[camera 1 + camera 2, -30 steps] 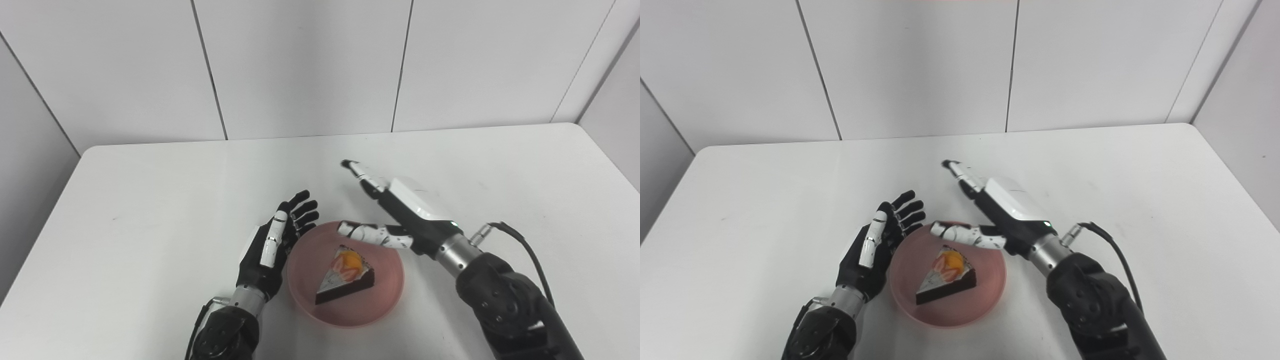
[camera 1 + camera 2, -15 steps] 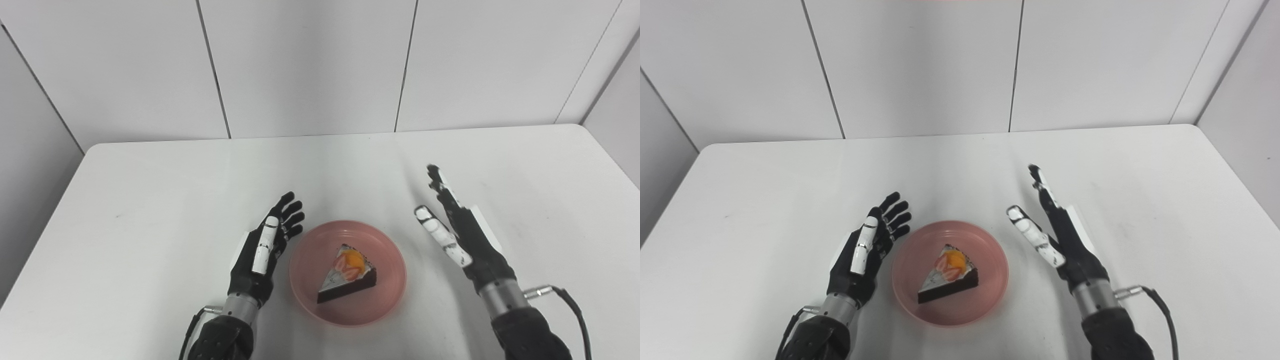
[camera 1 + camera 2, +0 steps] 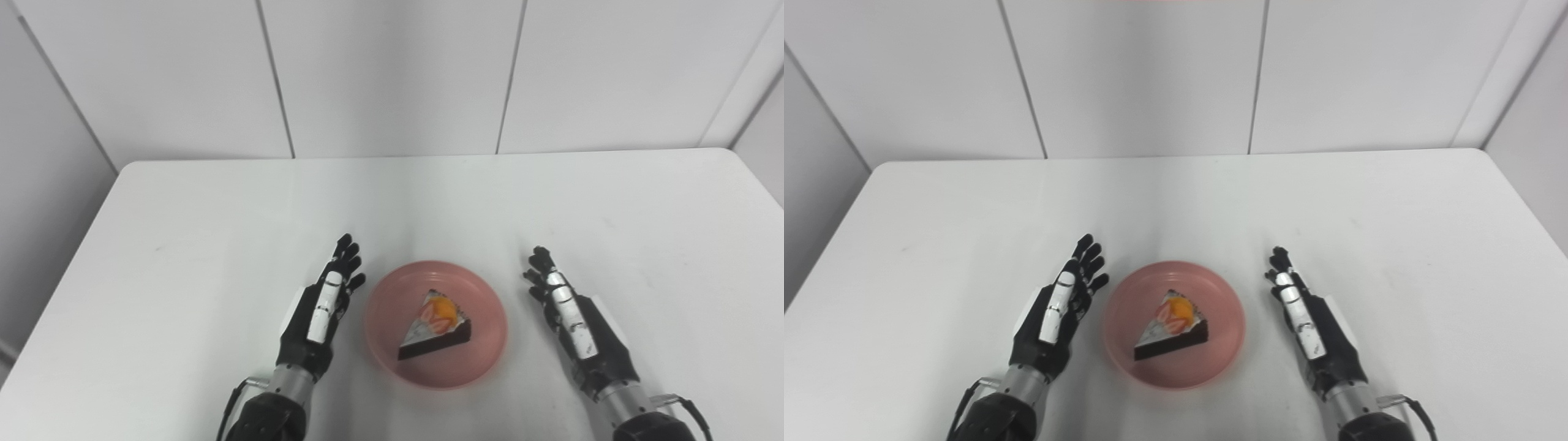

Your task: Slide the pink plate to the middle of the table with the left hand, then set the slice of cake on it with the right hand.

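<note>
- The pink plate sits mid-table, near the front edge.
- The slice of cake lies on it.
- The left hand at the plate's 9 o'clock and the right hand at its 3 o'clock hold nothing, fingers straight.

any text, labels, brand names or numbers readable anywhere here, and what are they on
None can be read.
The round pink plate, the chocolate cake slice with fruit on top and the white table carry no writing.
The black and white left hand and right hand show no legible marking.
</note>
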Controlling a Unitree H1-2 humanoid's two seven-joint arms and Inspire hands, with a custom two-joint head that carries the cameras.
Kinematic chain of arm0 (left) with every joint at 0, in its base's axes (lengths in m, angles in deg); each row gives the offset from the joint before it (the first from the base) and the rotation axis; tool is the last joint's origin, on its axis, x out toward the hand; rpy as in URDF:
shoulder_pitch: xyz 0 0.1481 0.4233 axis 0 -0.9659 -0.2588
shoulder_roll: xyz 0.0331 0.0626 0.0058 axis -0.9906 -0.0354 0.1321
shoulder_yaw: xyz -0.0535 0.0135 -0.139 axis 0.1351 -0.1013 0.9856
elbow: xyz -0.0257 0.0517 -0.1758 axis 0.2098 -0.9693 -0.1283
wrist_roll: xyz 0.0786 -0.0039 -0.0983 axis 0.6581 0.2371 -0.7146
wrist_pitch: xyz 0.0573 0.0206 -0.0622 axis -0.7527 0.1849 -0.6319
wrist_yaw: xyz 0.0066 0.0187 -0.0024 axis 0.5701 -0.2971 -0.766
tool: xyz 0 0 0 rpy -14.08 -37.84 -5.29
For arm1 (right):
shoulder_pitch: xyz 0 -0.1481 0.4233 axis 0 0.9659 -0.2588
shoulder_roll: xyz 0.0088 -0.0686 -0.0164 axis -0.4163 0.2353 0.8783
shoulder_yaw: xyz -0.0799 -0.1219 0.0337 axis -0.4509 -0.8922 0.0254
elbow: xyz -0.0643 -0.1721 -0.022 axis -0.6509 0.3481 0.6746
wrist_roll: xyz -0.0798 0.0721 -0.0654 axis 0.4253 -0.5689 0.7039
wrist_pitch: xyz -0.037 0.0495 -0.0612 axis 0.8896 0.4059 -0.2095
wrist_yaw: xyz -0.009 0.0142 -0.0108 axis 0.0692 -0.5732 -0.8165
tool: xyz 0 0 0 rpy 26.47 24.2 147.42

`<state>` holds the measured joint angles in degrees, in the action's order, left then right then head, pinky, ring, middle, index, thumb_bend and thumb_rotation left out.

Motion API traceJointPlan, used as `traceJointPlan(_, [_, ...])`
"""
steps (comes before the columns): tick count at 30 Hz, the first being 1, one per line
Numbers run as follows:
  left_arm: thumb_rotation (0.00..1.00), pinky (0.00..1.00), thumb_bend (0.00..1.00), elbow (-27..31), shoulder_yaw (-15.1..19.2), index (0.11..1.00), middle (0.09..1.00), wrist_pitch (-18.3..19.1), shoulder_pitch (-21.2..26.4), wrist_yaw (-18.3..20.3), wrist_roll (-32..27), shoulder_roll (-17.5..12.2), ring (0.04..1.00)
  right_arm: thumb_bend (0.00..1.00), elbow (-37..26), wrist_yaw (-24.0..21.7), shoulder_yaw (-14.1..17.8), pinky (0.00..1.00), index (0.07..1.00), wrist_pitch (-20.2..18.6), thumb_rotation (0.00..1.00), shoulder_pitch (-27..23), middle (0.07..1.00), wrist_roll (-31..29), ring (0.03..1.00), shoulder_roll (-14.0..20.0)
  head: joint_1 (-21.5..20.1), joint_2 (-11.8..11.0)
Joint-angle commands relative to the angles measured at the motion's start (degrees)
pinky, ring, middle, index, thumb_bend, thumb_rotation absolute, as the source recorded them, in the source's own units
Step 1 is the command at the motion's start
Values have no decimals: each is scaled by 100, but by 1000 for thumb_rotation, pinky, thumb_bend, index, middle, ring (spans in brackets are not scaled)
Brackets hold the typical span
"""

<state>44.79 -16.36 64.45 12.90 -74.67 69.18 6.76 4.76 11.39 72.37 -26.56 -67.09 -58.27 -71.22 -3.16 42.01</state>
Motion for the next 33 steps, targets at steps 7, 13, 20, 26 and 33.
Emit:
traceJointPlan(7, [1000,1000,481,336,-282,1000,1000,-147,-313,-151,703,-71,1000,314,-129,108,-40,1000,1000,165,1000,69,1000,-196,1000,-7,40,617])
traceJointPlan(13, [1000,1000,486,296,-291,1000,1000,-484,-367,-374,1071,-12,1000,304,-87,148,-58,1000,1000,229,1000,73,1000,-247,1000,20,86,614])
traceJointPlan(20, [1000,1000,497,52,-205,1000,1000,-786,-256,-379,1102,-84,1000,306,0,194,-92,1000,1000,329,1000,31,1000,-237,1000,-11,-12,566])
traceJointPlan(26, [1000,1000,511,-79,-166,1000,1000,-899,-207,-343,1100,-178,1000,304,73,252,-169,1000,1000,434,1000,-4,1000,-155,1000,4,-82,550])
traceJointPlan(33, [1000,1000,546,-171,-187,1000,1000,-932,-164,-326,1107,-231,1000,301,20,282,-212,1000,1000,349,1000,-16,1000,-126,1000,36,-83,569])
